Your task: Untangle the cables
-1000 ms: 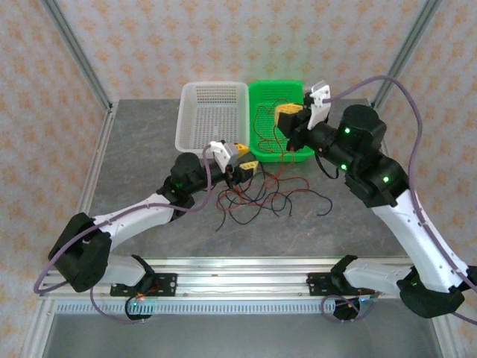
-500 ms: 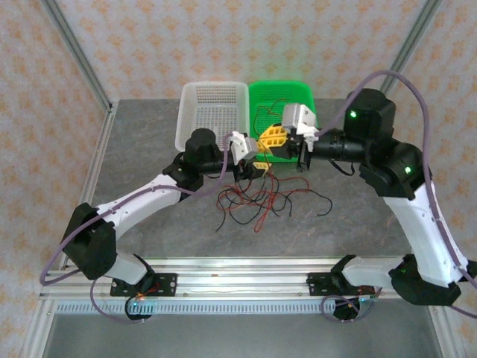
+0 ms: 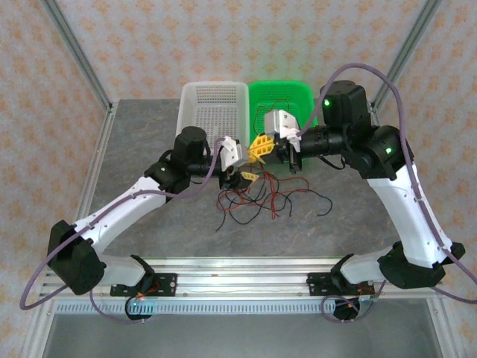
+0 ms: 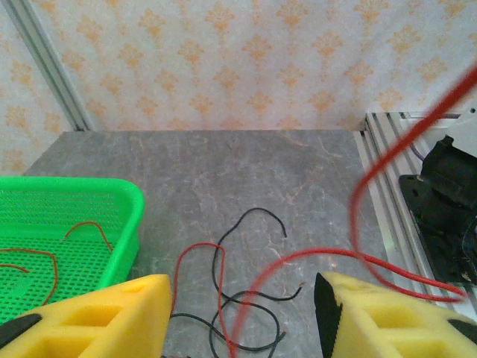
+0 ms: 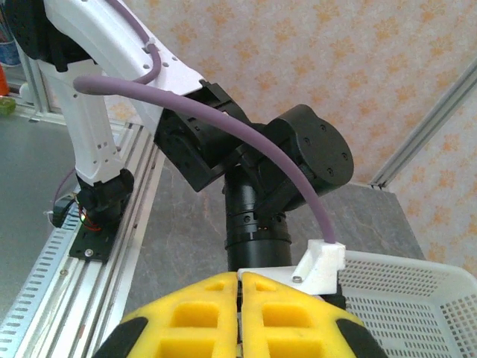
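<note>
So, the cables (image 3: 253, 200) are mostly found in a loose red-and-black heap on the table (image 3: 134, 142), just in front of the two baskets. A few red strands are also seen lying inside the green basket (image 3: 294, 88). It's set right beside the white basket (image 3: 212, 112).

The left gripper (image 3: 244, 177) is hung over the far edge of the heap. In the left wrist view its yellow fingers (image 4: 112, 321) are held well apart. One red cable (image 4: 313, 252) is looped up through the gap between them and off toward the upper right. Whether it's actually touched by either pad can't be told. More red and black loops are seen on the table beyond.

The right gripper (image 3: 261, 145) is held by the near rim of the green basket, close to the left one. In its own wrist view its fingers (image 5: 201, 317) are pressed flat together. Whether a strand is pinched in there can't be made out.
</note>
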Available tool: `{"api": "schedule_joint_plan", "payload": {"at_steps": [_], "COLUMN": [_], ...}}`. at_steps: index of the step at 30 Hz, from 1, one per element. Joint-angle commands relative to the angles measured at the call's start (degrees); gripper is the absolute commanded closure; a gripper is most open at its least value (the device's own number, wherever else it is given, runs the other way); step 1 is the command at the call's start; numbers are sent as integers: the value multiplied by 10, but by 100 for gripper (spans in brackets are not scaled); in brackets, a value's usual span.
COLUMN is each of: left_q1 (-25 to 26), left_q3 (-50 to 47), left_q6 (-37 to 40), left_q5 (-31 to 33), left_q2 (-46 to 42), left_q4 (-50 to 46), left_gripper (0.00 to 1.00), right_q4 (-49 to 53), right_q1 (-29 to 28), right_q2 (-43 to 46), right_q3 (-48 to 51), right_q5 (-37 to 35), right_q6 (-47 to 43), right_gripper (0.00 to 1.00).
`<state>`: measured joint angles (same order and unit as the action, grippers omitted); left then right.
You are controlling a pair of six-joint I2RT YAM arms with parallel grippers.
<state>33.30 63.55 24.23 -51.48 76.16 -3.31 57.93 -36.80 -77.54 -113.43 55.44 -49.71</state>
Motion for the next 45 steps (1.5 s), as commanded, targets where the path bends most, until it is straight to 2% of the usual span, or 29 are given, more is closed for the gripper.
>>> {"api": "schedule_joint_plan", "payload": {"at_steps": [1, 7, 11, 16, 26, 36, 38, 40, 43, 44, 45], "left_q1": [-2, -2, -2, -2, 1, 18, 18, 18, 18, 19, 19], "left_q3": [27, 53, 31, 14, 32, -1, -7, -11, -19, -24, -34], "left_q6": [24, 32, 33, 43, 55, 46, 29, 17, 0, -13, -29], "left_q5": [-10, -42, -73, -83, -77, -72, -65, -60, -54, -47, -35], "left_q2": [22, 68, 55, 40, 86, 78, 79, 80, 79, 76, 72], "left_q4": [-25, -63, -65, -77, -108, -93, -75, -63, -43, -31, -14], "left_gripper": [44, 44, 44, 41, 39, 41, 46, 61, 94, 100, 100], "right_q4": [6, 6, 6, -1, -5, -20, -25, -30, -43, -54, -70], "right_q1": [2, 2, 2, 2, 2, 2, 2, 2, 2, 2, 2], "right_q2": [-1, -10, -11, -16, -31, -28, -26, -23, -14, -8, 0], "right_q3": [-25, -41, -41, -41, -60, -61, -60, -59, -52, -46, -35], "right_q5": [22, 34, 37, 42, 46, 53, 55, 52, 42, 35, 26], "right_q6": [-9, -9, -11, -11, -11, -2, 1, 4, 13, 20, 32], "right_gripper": [100, 100, 100, 100, 100, 100, 100, 100, 100, 100, 100]}}
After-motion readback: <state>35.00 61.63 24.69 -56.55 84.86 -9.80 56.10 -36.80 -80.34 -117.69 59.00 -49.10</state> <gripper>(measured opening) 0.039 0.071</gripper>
